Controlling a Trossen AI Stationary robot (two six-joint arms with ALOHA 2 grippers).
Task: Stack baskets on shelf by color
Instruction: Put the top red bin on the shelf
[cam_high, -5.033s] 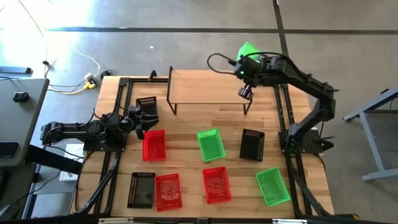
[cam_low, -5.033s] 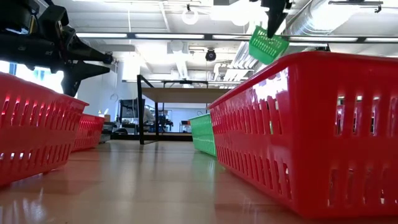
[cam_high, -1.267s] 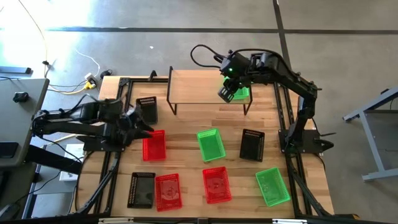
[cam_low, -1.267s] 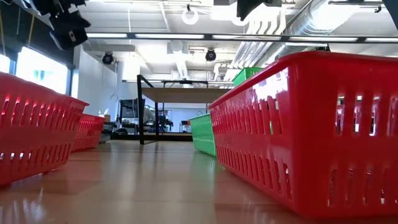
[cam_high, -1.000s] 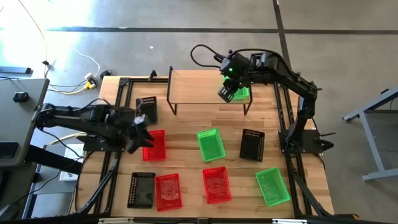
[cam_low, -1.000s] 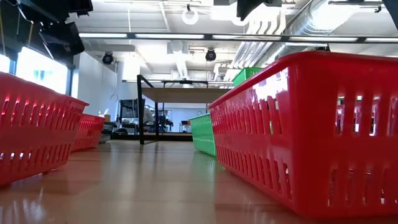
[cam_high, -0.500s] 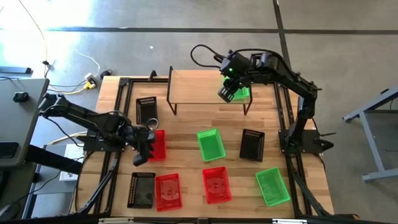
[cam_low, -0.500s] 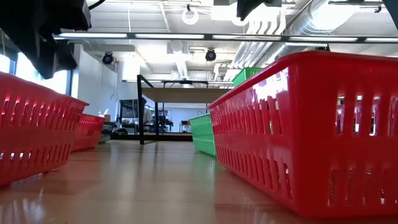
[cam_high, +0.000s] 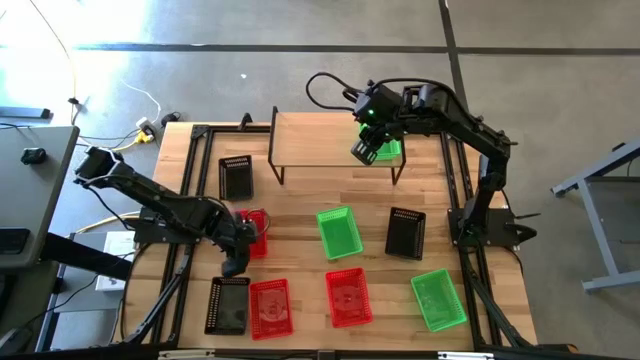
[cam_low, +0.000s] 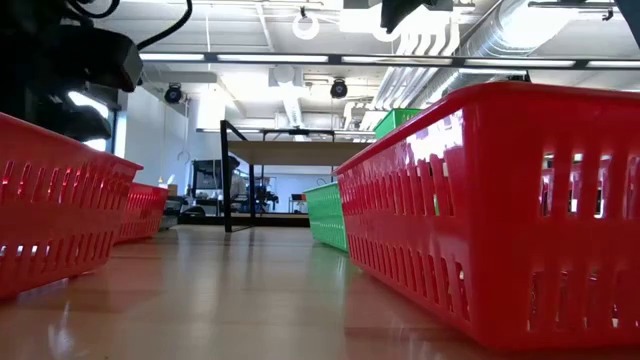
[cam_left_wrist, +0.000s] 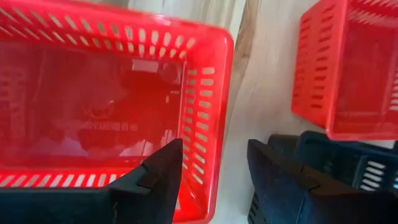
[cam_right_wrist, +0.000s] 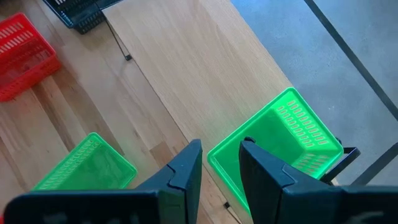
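Left gripper (cam_left_wrist: 211, 171) over red basket (cam_high: 250, 232) at 9 o'clock of the surface (cam_high: 300, 205), jaws open astride its wall. Right gripper (cam_right_wrist: 219, 163) above green basket (cam_right_wrist: 277, 152) on shelf (cam_high: 320, 140), 1 o'clock, jaws parted, empty.

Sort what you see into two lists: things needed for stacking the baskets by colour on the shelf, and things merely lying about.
For the job:
shelf
red baskets
green baskets, one more already on the shelf
black baskets

Lying about:
floor cables with a yellow plug
grey desk
metal frame
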